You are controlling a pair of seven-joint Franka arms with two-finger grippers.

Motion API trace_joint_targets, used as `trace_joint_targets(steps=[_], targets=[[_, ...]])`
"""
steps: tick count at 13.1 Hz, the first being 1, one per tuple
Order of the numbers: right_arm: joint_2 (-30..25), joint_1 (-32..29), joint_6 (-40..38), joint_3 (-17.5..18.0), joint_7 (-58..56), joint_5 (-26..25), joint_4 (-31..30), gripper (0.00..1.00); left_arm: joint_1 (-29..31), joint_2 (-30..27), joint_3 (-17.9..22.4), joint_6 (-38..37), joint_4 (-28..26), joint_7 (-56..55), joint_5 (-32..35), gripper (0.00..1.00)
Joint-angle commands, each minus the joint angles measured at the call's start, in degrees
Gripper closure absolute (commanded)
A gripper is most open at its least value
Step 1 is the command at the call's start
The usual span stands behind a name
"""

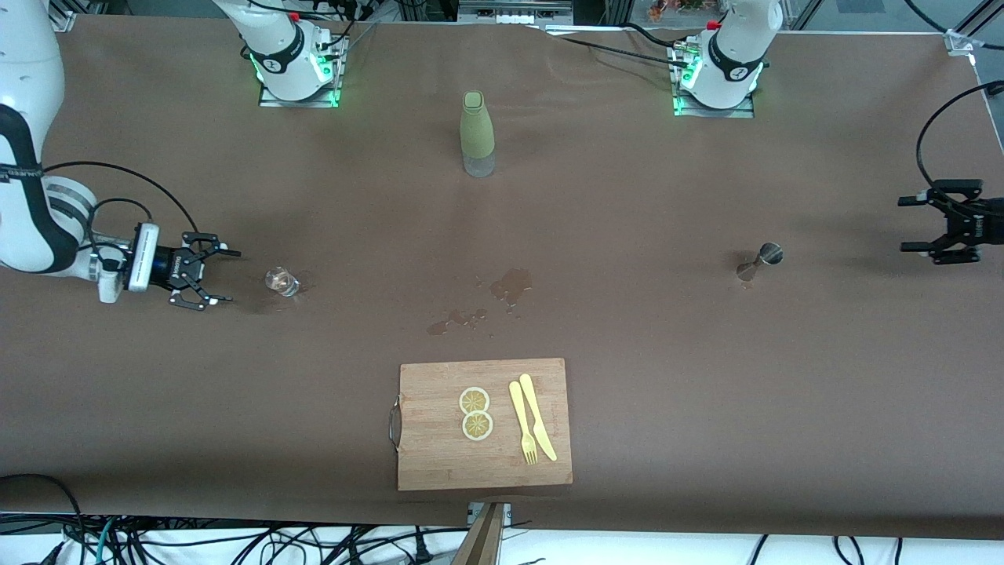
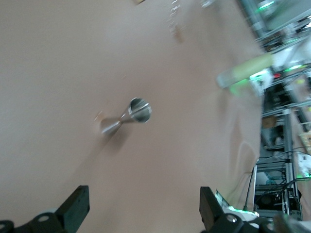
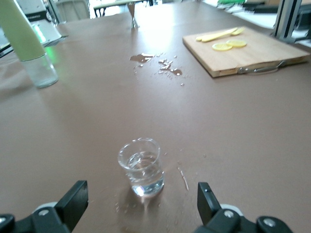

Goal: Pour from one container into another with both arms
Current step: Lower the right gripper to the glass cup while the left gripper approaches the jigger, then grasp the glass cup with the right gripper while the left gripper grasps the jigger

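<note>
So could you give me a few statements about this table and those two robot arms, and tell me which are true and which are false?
1. The small glass in front of the right gripper has clear liquid in it. True.
2. The left gripper is clamped on the metal jigger. False: its jaws are open and the jigger stands free on the table.
3. Two lemon slices lie on the wooden cutting board. True.
4. The green bottle lies on its side. False: it stands upright, between the two arm bases.
5. A wet spill marks the table between the bottle and the board. True.
6. The yellow fork and knife lie beside the glass. False: they are on the board.
</note>
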Motion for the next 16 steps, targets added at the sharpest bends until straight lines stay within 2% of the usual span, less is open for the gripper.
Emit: trace_joint_targets(steps=[1, 4, 5, 8, 10, 12, 14, 16], targets=[[3.92, 0.39, 0.16, 0.43, -6.67, 7.08, -0.66, 0.00, 1.19, 4.85, 1.66, -2.48, -2.52, 14.69, -6.66, 0.00], [7.00, 0.92, -0.28, 2.00, -10.02, 8.41, -0.83, 0.00, 2.33, 8.73, 1.75, -2.48, -3.75, 31.46, -11.84, 0.00], [8.14, 0.92, -0.37, 2.62, -11.86, 10.59, -1.27, 0.00, 2.42, 10.92, 1.75, -2.57, -3.84, 37.27, -13.87, 0.00], [9.38, 2.42, -0.45, 2.71, -13.72, 12.98, -1.45, 0.00, 2.42, 16.11, 1.75, -2.92, -3.84, 49.68, -18.27, 0.00], [9.38, 3.03, -0.46, 2.80, -13.72, 13.42, -1.01, 0.05, 2.42, 19.63, 1.66, -2.92, -3.84, 57.42, -21.87, 0.00], [9.65, 3.03, -0.72, 2.80, -13.72, 13.69, -1.01, 0.24, 2.25, 22.18, 1.22, -3.71, -3.93, 61.31, -24.77, 0.00], [9.91, 3.03, -1.68, 2.80, -13.72, 13.69, -0.92, 0.34, 1.37, 23.33, 0.87, -3.72, -3.84, 63.33, -26.71, 0.00], [9.91, 3.03, -1.95, 2.80, -13.63, 13.77, -0.92, 0.53, 0.32, 25.00, -0.36, -3.63, -3.84, 65.44, -29.17, 0.00]])
